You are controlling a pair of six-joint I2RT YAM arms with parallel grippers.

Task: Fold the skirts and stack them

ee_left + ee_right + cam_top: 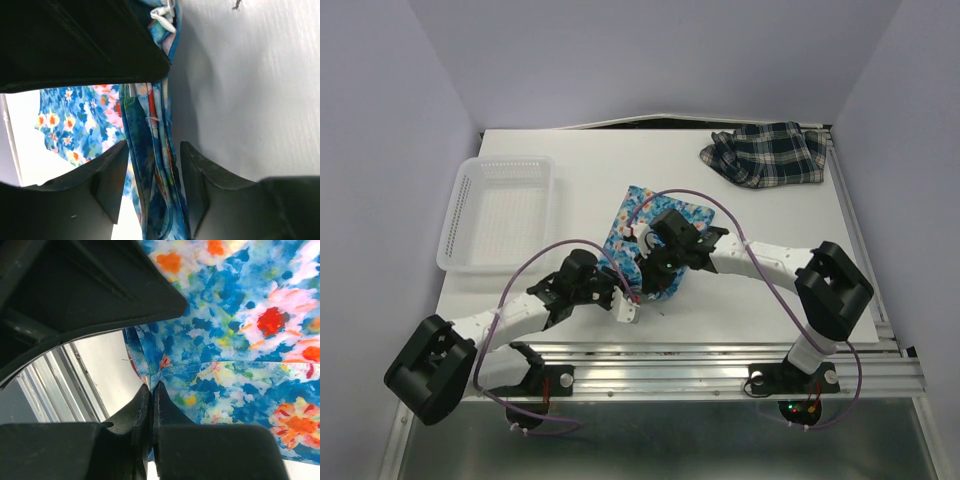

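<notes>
"Judging from the near edge outward, how much of the job is done?" asks the first observer.

"Little, by the look of it," the second answers. "Nearest the bases, the left gripper (153, 146) stands with its black fingers (112, 185) apart, one on each side of a doubled band of the small blue floral skirt (70, 127), thin cloth with red and white flowers. The band runs up between them. A strip of the white table (260, 100) shows between it and one finger, so nothing is clamped there."

"And the other arm?"

"Just beyond, the right gripper (152, 386) has its fingers pressed together, and a stitched seam of that skirt runs into the tips. It looks pinched there, though the tips hide the contact itself."

"So where does the skirt lie?"

"Near the middle of the table, under both wrists, partly bunched and not yet a flat fold. Off to the left, a little farther back, sits the white plastic lattice basket (455, 215). At the far right corner the larger dark plaid pleated skirt (767, 153) lies crumpled, well apart from both arms."

"What is left, then?"

"Nearly all of it, it seems: finishing the fold on the floral one, folding the plaid one, then stacking the two."
</notes>
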